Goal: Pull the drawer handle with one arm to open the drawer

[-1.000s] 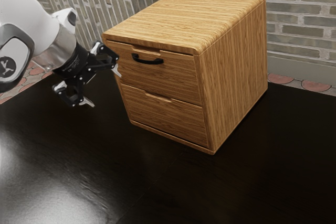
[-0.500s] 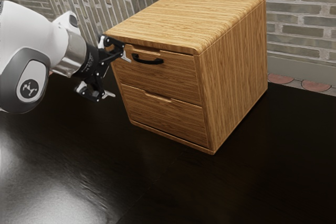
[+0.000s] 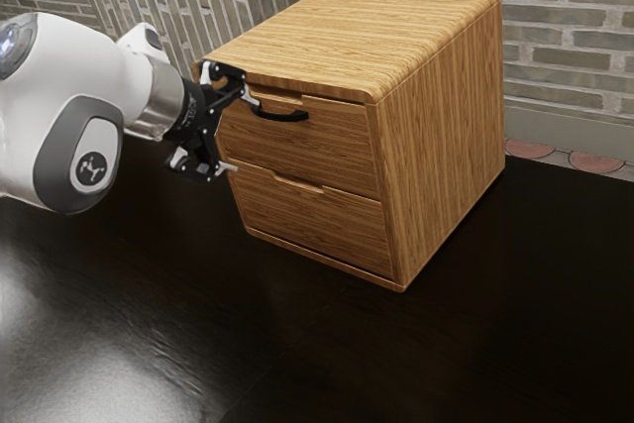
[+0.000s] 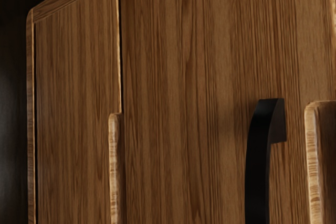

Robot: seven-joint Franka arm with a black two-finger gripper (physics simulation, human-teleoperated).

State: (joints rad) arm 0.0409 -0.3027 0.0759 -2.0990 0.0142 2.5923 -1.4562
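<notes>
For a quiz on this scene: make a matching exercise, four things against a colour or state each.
Things:
1 handle
2 gripper
3 top drawer
4 table

States:
A shut
B glossy, dark
C open
D black, curved

Pairs: 1-D; 2-C; 3-A; 4-B

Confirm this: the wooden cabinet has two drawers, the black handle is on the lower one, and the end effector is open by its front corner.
Wrong on the handle. The exterior view shows the black handle on the upper drawer, not the lower one. The rest holds: the wooden cabinet has two drawers, and the end effector is open by its front corner.
</notes>
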